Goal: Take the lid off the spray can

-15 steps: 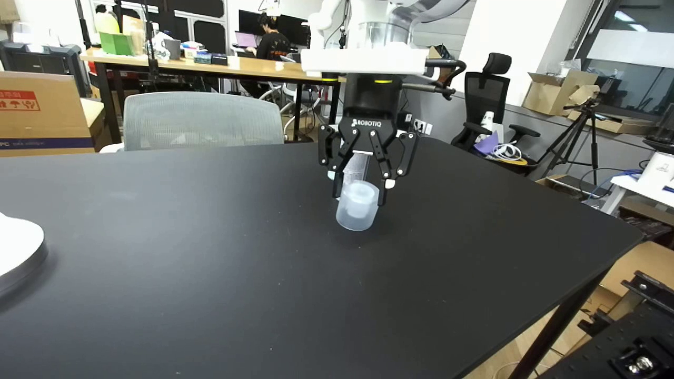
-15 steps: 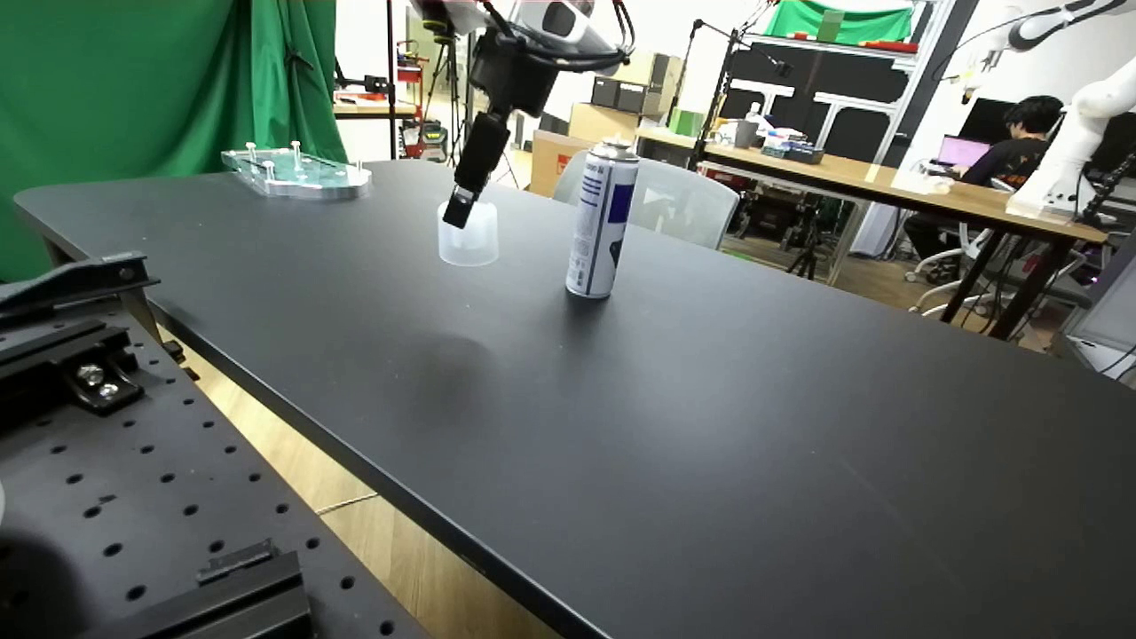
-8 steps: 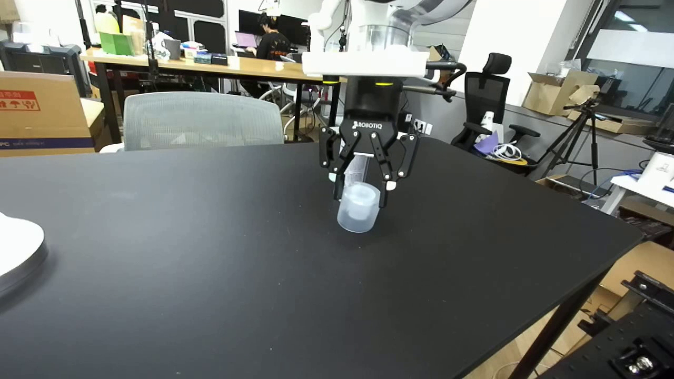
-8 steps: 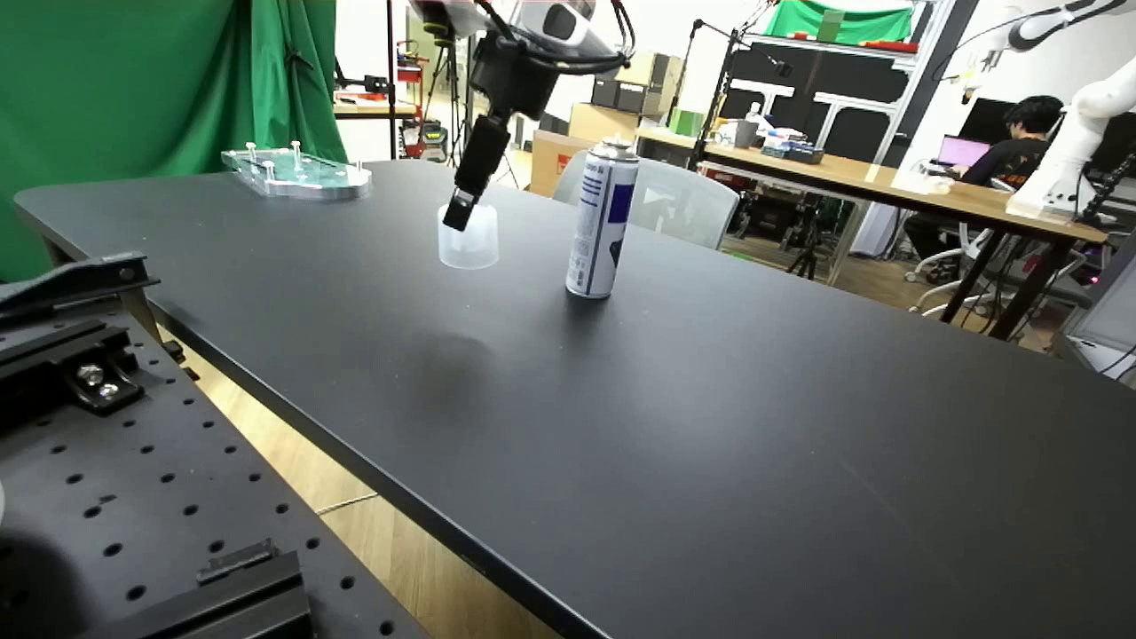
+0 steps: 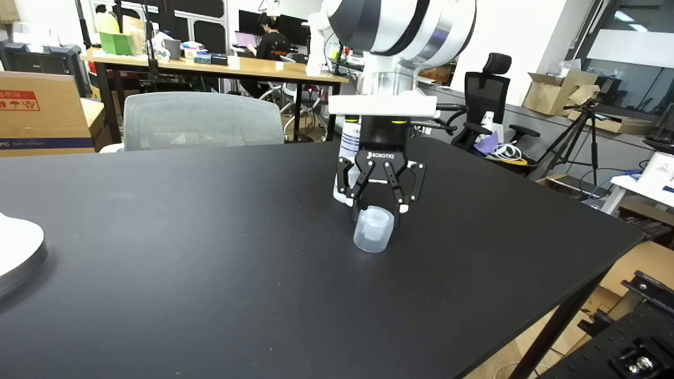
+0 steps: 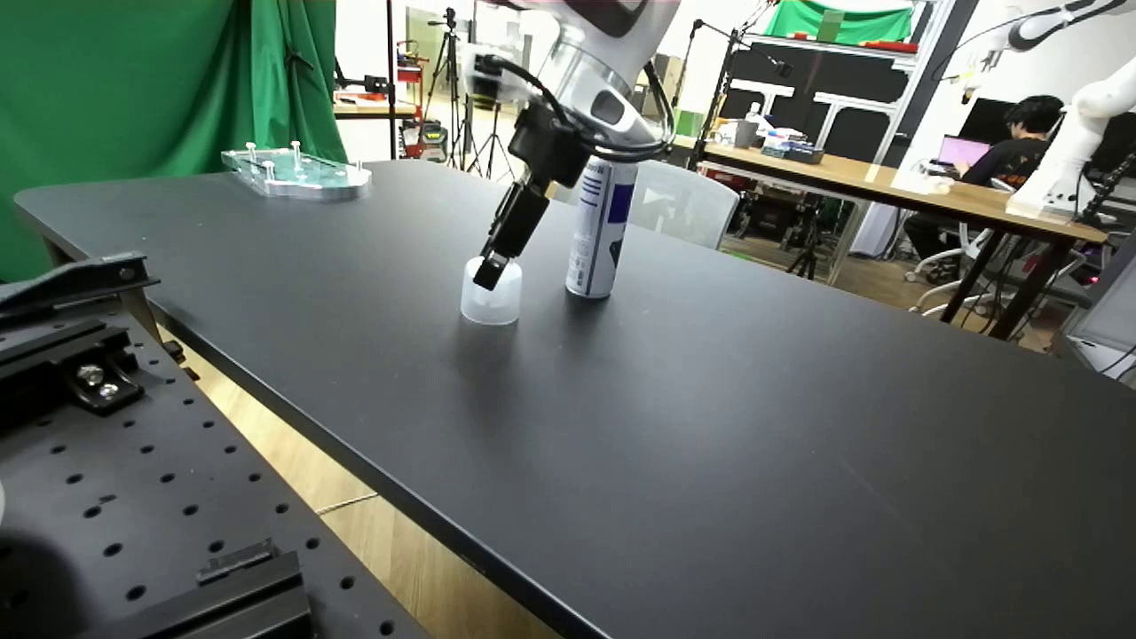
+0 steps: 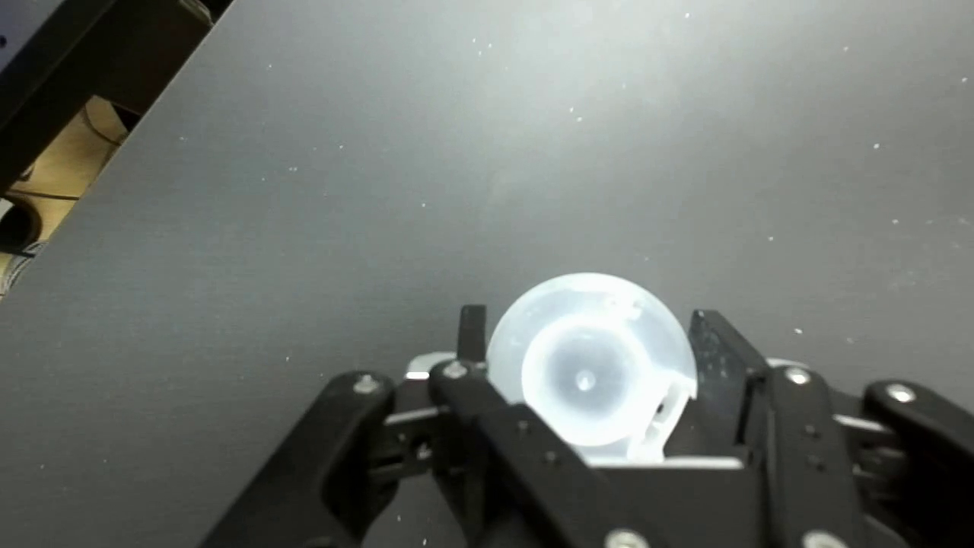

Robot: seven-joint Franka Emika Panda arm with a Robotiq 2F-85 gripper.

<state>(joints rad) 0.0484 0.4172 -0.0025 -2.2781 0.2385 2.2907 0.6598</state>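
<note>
- Down toward the surface (image 6: 728, 426) have come our gripper (image 7: 587, 332) and the lid (image 6: 493, 303) since half a second ago; the spray can (image 6: 596, 238) stands where it stood.
- Most of the task looks done: the lid is off, held near the spray can with a gap between them.
- What is left, as we judge it, is setting the lid down and letting go; whether its lower edge already meets the surface, we cannot tell.
- Our gripper clasps the lid, its fingers (image 7: 472, 331) on opposite sides of the wall.
- We see the lid upright, a short, whitish, translucent cylinder; from above, a paler ring and a central dot show in it.
- Near its rim lies a white piece (image 7: 663, 426), too blurred for us to name.
- Upright too is the spray can, slim and white with a blue label, its top hidden behind the arm (image 6: 586, 75).
</note>
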